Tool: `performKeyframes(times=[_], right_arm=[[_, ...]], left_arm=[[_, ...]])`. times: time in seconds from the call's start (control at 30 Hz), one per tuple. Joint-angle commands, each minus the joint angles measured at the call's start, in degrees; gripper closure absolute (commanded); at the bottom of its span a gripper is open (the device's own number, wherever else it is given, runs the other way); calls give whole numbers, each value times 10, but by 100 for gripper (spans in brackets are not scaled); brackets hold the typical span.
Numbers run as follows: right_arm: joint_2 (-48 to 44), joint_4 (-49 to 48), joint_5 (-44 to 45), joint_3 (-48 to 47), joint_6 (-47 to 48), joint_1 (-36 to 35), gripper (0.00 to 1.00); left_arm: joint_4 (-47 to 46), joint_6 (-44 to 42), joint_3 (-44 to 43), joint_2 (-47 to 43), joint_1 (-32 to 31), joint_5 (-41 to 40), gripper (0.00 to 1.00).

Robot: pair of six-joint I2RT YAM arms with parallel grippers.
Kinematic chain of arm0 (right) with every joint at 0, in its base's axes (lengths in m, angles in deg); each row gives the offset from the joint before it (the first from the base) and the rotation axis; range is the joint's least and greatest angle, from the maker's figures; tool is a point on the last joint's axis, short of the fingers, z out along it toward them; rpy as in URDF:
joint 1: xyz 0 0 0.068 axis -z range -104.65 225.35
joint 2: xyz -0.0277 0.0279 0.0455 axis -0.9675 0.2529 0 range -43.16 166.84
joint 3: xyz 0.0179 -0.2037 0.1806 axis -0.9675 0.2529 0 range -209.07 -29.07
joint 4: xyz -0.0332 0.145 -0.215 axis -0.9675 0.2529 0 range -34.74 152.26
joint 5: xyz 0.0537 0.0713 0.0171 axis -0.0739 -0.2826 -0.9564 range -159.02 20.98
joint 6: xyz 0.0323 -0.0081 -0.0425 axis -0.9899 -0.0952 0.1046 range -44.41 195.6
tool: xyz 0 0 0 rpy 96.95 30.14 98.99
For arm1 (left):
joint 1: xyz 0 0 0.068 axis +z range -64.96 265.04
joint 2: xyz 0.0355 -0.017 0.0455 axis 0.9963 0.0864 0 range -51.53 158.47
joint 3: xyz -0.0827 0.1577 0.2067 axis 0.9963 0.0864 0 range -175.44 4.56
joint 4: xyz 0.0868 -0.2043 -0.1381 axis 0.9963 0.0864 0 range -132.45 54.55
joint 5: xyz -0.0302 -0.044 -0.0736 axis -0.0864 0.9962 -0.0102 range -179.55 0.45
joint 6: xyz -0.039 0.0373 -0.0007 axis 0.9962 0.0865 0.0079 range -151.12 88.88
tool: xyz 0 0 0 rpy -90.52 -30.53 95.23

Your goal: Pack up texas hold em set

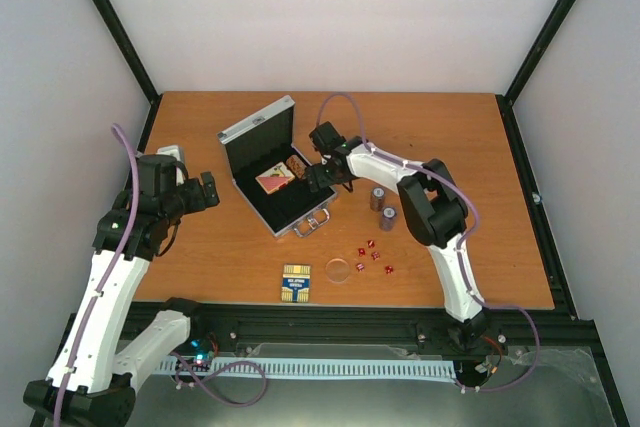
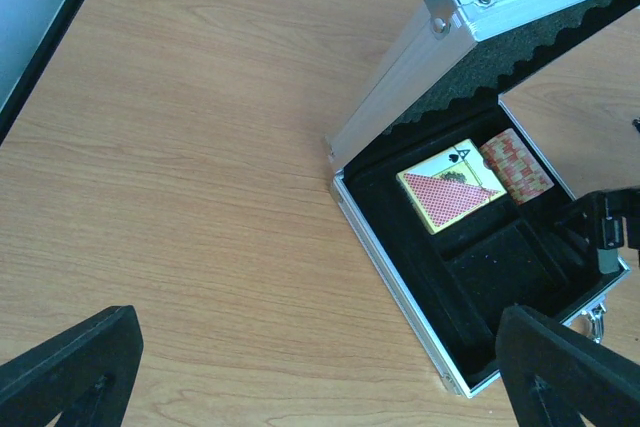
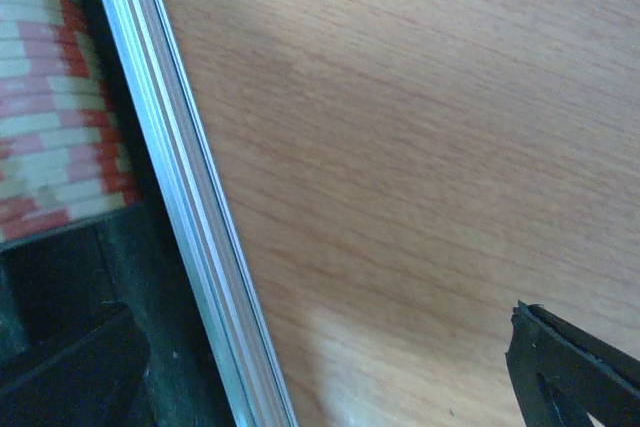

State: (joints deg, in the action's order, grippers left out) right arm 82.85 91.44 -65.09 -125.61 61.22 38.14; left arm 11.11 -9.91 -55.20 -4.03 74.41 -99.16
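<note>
The silver case (image 1: 302, 222) stands open on the table, its lid (image 1: 258, 127) raised at the back. The red-white deck (image 1: 274, 179) and a red-and-cream chip stack (image 1: 297, 163) lie in its black lining. My right gripper (image 1: 320, 175) is open and empty over the case's right rim (image 3: 190, 207), one finger inside and one outside, beside the chip stack (image 3: 50, 97). My left gripper (image 1: 205, 192) is open and empty, left of the case (image 2: 400, 277). The blue-yellow deck (image 1: 296, 283), clear disc (image 1: 339, 270), red dice (image 1: 372, 252) and two dark chip stacks (image 1: 378, 197) sit on the table.
The second dark chip stack (image 1: 388, 218) stands just right of the case's front corner. The case's handle (image 1: 312, 225) faces the near edge. Black frame posts run along the table's left and right sides.
</note>
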Motion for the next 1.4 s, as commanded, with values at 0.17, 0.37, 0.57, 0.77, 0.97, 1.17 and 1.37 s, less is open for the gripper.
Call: performKeyframes(times=[0.17, 0.37, 0.57, 0.77, 0.97, 1.17, 1.37], right_arm=[[64, -11, -4, -70, -3, 3, 0], [72, -54, -7, -70, -22, 14, 0], [82, -91, -27, -68, -38, 20, 0], [87, -100, -47, -64, -49, 21, 0], [52, -101, -45, -31, -26, 21, 0], [-10, -95, -69, -13, 9, 22, 0], [-61, -68, -87, -19, 33, 21, 0]], left_arm=[[-9, 5, -4, 0, 1, -1, 0], [-10, 3, 0, 1, 1, -2, 0], [-12, 0, 1, 6, 1, -2, 0], [-15, -2, 3, 13, 1, 1, 0], [-25, 2, 8, 14, 1, 0, 0], [-27, 5, -1, 15, 1, 3, 0], [-23, 9, 7, 8, 1, 11, 0]])
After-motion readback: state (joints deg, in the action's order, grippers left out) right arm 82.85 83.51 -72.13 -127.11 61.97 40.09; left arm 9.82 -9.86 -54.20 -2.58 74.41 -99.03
